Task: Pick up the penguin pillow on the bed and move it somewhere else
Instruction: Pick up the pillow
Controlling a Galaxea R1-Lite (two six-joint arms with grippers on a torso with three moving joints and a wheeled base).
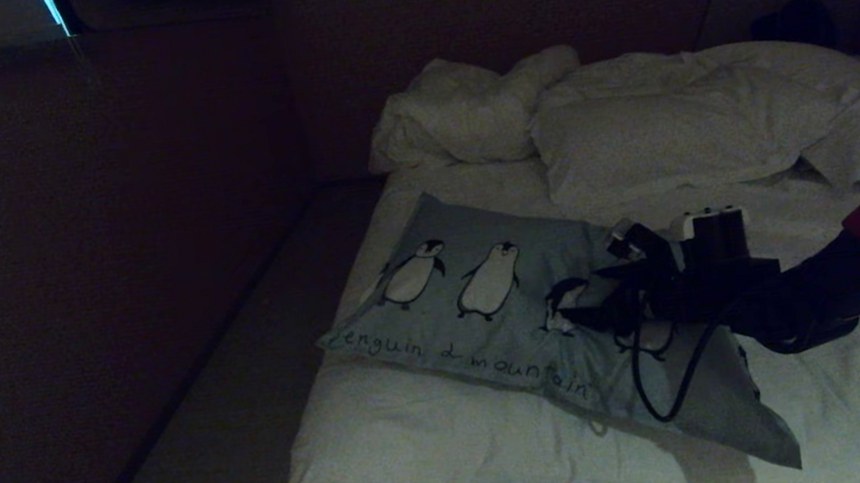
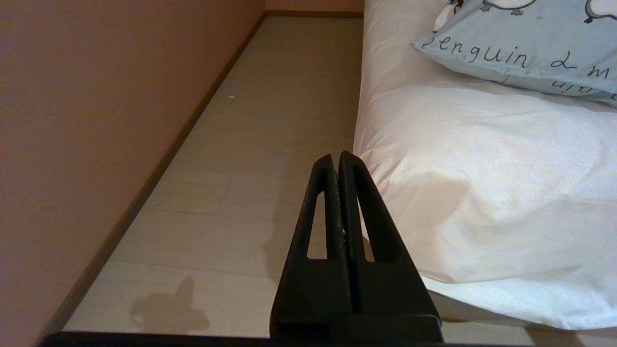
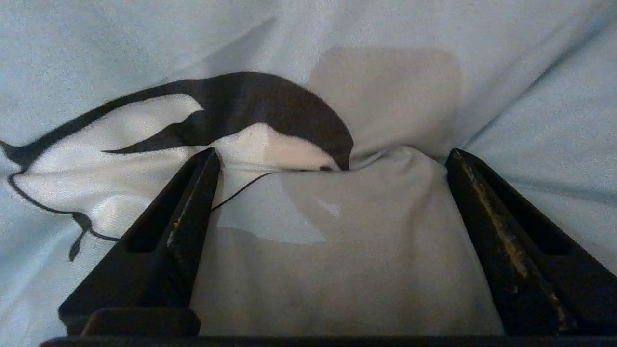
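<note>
The penguin pillow (image 1: 486, 300) lies on the bed (image 1: 440, 454), on its left part, light grey-blue with penguins and black lettering. My right gripper (image 1: 596, 287) reaches in from the right and presses down onto the pillow's right half. In the right wrist view the right gripper (image 3: 332, 154) stands open wide, and a bulge of the penguin pillow (image 3: 120, 48) fills the space between its fingers beside a printed penguin. My left gripper (image 2: 337, 156) is shut and empty, low beside the bed's (image 2: 482, 183) edge over the floor, with the penguin pillow (image 2: 520, 43) beyond it.
White pillows (image 1: 672, 138) and a crumpled one (image 1: 463, 110) lie at the head of the bed. A narrow strip of floor (image 1: 250, 378) runs between the bed and a wall (image 1: 68, 237). A black cable (image 1: 661, 385) loops down from my right arm over the pillow.
</note>
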